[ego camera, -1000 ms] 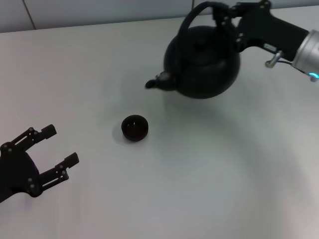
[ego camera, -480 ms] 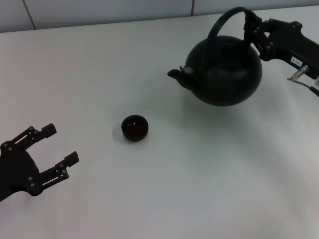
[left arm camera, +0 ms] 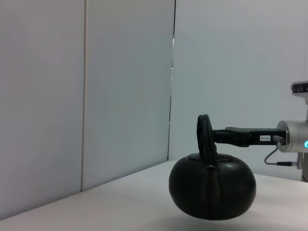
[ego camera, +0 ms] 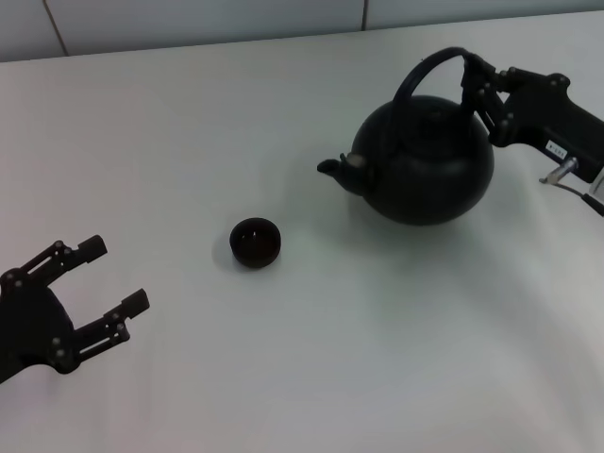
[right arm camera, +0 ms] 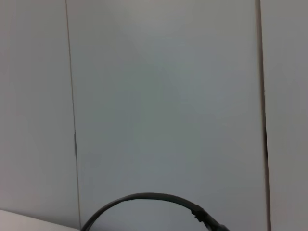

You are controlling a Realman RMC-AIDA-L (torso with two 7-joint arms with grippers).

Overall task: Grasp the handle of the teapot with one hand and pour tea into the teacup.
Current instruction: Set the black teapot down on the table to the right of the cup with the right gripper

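Head view shows one large round matte-black teapot (ego camera: 425, 160) at the far right part of the white table (ego camera: 311, 359), held upright. Its short curved spout (ego camera: 337, 169) points to the robot's left and a little toward the robot, in the direction of the cup, so the long axis from spout to back runs almost across the table. The tall black arched handle (ego camera: 429, 66) stands above the flat lid, and the right gripper (ego camera: 481, 90) is closed on the thicker end of this loop, with its arm coming in from the right edge. From the left wrist view the pot (left arm camera: 212, 187) is seen level, the handle (left arm camera: 204, 134) edge-on above it, and the underside seems to be still a little above the table, though I cannot say this for sure.

There is one tiny round dark brown-black teacup (ego camera: 255, 242) without a handle, standing well apart from the spout, nearer to the robot and to the left. Its inside looks dark; whether it holds tea I cannot tell.

The left gripper (ego camera: 106, 276) hovers near the left edge of the table, close to the robot, with its two fingers spread apart and nothing between them.

In the right wrist view only a thin arc of the handle (right arm camera: 144, 198) is visible before a pale wall (right arm camera: 163, 96).
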